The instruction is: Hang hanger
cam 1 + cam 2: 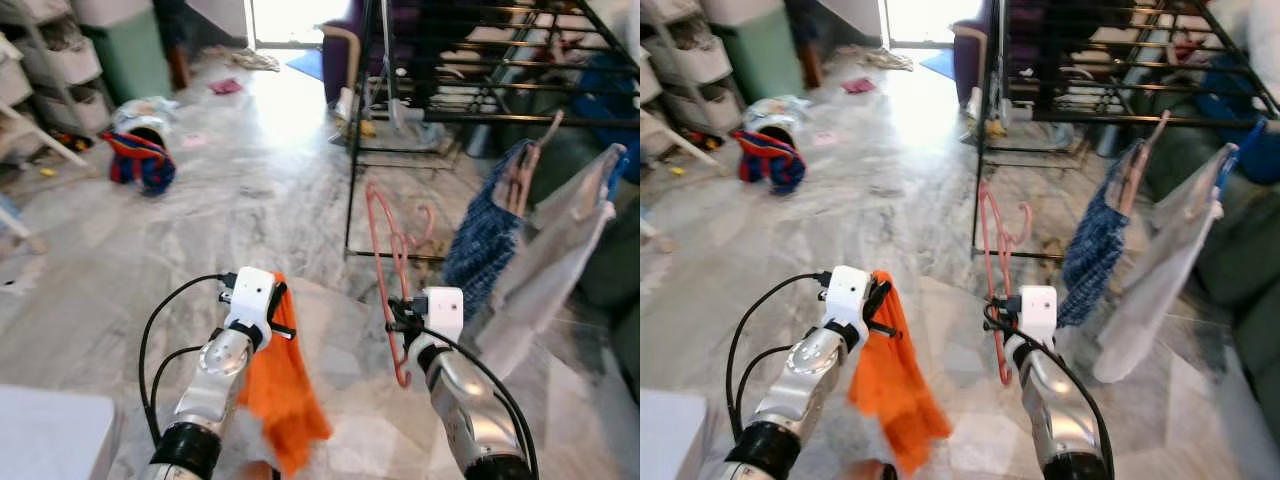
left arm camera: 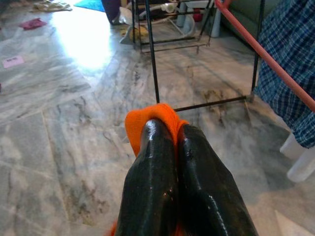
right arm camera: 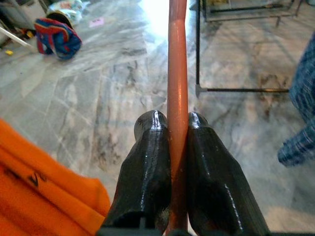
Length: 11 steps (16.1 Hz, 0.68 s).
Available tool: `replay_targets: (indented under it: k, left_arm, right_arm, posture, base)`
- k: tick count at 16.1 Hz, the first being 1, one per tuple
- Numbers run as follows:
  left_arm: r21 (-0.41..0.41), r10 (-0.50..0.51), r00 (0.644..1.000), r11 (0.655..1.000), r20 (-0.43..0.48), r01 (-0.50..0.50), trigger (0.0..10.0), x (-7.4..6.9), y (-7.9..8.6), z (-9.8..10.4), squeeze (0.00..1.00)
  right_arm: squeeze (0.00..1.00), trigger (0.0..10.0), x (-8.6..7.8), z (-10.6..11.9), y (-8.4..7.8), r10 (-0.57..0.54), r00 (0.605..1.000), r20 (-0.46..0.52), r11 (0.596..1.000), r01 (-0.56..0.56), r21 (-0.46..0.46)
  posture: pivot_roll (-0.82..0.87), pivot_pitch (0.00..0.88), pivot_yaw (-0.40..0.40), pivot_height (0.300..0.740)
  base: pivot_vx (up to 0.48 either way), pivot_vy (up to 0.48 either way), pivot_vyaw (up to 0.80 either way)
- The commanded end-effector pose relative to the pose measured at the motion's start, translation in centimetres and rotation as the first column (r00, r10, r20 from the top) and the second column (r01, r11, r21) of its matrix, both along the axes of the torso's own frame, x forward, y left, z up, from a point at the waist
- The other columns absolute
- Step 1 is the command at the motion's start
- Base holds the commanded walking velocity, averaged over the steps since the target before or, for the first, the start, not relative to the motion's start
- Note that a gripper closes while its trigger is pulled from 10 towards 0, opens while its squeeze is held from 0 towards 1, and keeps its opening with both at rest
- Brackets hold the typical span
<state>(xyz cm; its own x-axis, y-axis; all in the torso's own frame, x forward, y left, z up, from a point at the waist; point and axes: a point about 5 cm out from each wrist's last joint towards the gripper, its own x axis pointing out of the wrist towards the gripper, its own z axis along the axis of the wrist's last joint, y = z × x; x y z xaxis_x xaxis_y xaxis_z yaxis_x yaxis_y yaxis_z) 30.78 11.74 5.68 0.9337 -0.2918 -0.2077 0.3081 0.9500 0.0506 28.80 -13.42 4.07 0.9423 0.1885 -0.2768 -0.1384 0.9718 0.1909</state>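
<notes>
While both my arms reach out over the grey marbled floor (image 1: pixel 250 200), my right tool (image 3: pixel 178 129) is clenched on the thin salmon-pink plastic hanger (image 1: pixel 385 250), the two black fingers (image 3: pixel 150 162) pressed against either side of its bar. From the head views the hanger stands nearly upright above and below that grip, its hook end lifted toward the black metal drying rack (image 1: pixel 440 110), just in front of the rack's near leg and short of its rails. The right wrist view adds what the head cannot: the pink bar runs straight up between the fingers, with the rack's floor bar beyond it.

My left tool (image 2: pixel 174 142) is grasping the bright orange cloth (image 1: pixel 285 390). In the head views the cloth hangs down from the white wrist housing in a long loose fold, well on the side of the hanger away from the rack. The left wrist view shows a small hump of orange pinched over the closed fingertips, and the pink hanger crossing as a slanted line in front of a blue checked garment (image 2: pixel 290 64).

That blue garment (image 1: pixel 485 240) hangs from the rack beside a pale grey cloth (image 1: pixel 550 270), both just past the hanger. Far from the rack, across the floor, a red and blue bag (image 1: pixel 140 160) lies near white storage shelves (image 1: pixel 50 70), seen also in the right wrist view.
</notes>
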Motion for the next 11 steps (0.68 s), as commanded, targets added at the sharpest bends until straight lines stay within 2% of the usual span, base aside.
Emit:
replay_targets:
  k: [1,2,6,8,11]
  left_arm:
    - [-0.033,0.001,0.999,0.999,0.036,0.001,10.0,0.3,-0.1,0.9,0.0]
    - [-0.04,0.0,0.999,0.999,0.043,0.001,10.0,0.3,-0.2,1.0,0.0]
    - [-0.063,-0.027,0.999,0.998,0.042,0.03,10.0,0.1,-0.8,0.9,0.0]
    - [-0.057,-0.055,0.998,0.997,0.043,0.057,10.0,0.0,-1.2,0.8,0.0]
    - [-0.059,-0.057,0.998,0.996,0.041,0.06,10.0,0.1,-1.3,0.8,0.0]
  right_arm:
    - [0.0,10.0,-0.1,-0.2,-0.1,0.006,1.0,-0.003,1.0,-0.006,-0.013]
    - [0.0,10.0,-0.1,-0.3,0.1,0.014,1.0,-0.002,1.0,-0.014,-0.015]
    - [0.0,10.0,0.1,-0.6,0.6,-0.002,1.0,-0.005,1.0,0.002,-0.008]
    - [0.0,10.0,-0.2,-1.0,1.2,0.05,0.999,-0.018,0.998,-0.05,-0.025]
    - [0.0,10.0,-0.1,-1.2,1.0,0.049,0.999,-0.021,0.998,-0.049,-0.026]
  posture:
    - [0.01,0.058,-0.009,0.74]
    - [0.02,0.055,-0.007,0.74]
    - [0.03,0.055,0.008,0.74]
    - [0.03,0.056,0.006,0.74]
    - [0.03,0.06,0.002,0.74]
  base:
    - [0.0,0.0,0.0]
    - [0.0,0.0,0.0]
    - [0.0,-0.274,0.0]
    - [0.0,-0.334,0.0]
    - [0.0,-0.403,0.0]
